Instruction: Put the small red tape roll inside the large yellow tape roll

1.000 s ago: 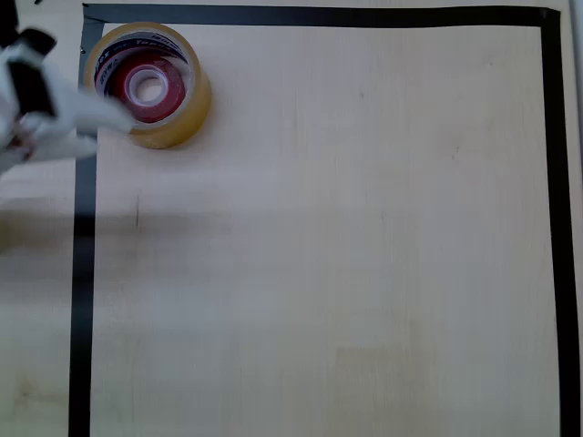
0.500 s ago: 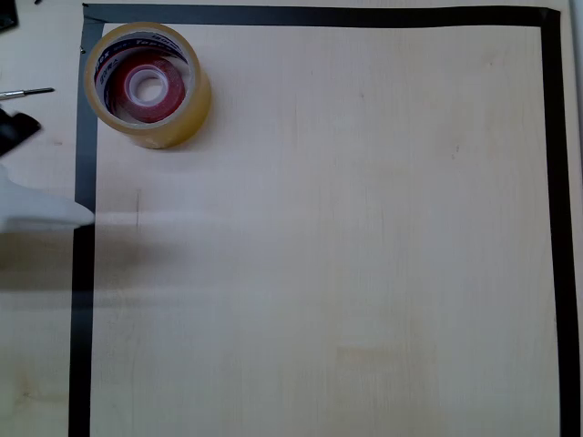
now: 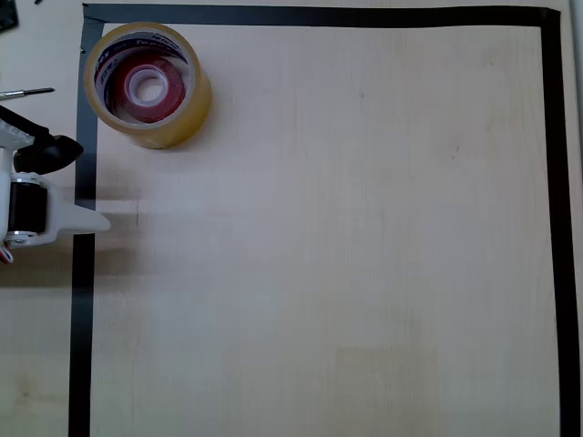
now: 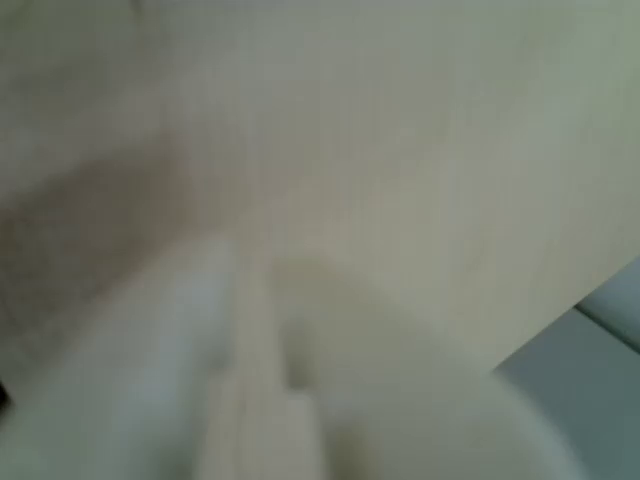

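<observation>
In the overhead view the large yellow tape roll [image 3: 148,84] stands on its end in the top-left corner of the taped square. The small red tape roll [image 3: 146,86] lies flat inside its centre hole, whitish core up. My white gripper [image 3: 97,221] pokes in from the left edge, well below the rolls and apart from them, its tip just over the black tape line. The wrist view is blurred; there the gripper [image 4: 255,275] shows two pale fingers pressed together with only a thin seam and nothing between them.
A black tape border [image 3: 319,15] frames the light wooden tabletop [image 3: 346,228]. A thin metal tool [image 3: 27,92] lies outside the border at the left. The table's edge [image 4: 575,310] shows at the right of the wrist view.
My gripper has drawn back from the left side of the yellow roll and now sits lower at the left edge. Both rolls stay put, the red one inside the yellow one.
</observation>
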`<state>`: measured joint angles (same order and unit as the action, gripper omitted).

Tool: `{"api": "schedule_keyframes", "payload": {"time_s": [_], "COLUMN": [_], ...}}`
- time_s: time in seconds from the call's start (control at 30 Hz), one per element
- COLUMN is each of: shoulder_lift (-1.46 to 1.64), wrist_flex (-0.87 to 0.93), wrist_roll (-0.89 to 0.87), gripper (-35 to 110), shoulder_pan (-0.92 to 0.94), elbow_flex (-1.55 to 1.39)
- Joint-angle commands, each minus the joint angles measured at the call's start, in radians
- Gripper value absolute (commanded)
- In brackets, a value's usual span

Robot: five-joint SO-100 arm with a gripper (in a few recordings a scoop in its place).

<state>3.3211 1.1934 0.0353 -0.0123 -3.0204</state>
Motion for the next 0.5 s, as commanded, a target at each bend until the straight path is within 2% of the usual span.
{"api": "schedule_keyframes", "payload": {"time_s": [0.0, 0.47], "shoulder_lift": [0.014, 0.014], "wrist_flex": [0.037, 0.067], "wrist_roll": [-0.002, 0.002], "gripper": [0, 2], "shoulder_pan": [0.0, -0.026], "elbow_flex": [0.011, 0.017]}}
